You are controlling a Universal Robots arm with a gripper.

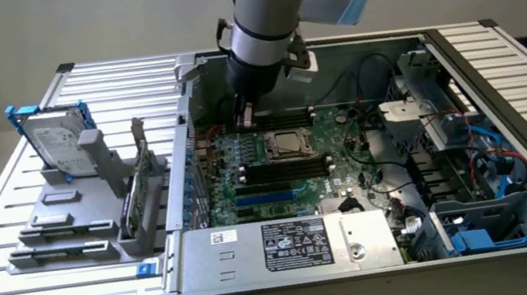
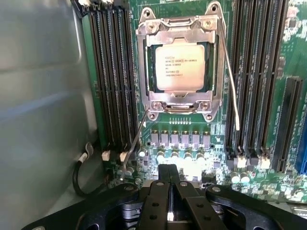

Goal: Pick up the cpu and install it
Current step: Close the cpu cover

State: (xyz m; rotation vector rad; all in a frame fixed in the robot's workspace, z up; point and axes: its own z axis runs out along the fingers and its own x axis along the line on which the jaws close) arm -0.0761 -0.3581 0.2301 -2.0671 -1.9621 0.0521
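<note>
- The hand [image 2: 169, 178] is clenched, empty, low over the green board [image 2: 280, 177].
- The cpu [image 2: 180, 65] lies flat in its socket [image 2: 213, 67], near the hand, toward the exterior view's right, untouched.

Dull silver cpu [image 2: 181, 65] (dark print lines); green board [image 2: 280, 187]; black gripper [image 2: 169, 175].

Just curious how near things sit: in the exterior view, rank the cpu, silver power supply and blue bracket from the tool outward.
From the tool:
1. cpu, right beside it, on the green board.
2. silver power supply, against the case wall nearest the camera.
3. blue bracket, same wall, the exterior view's right corner.
</note>
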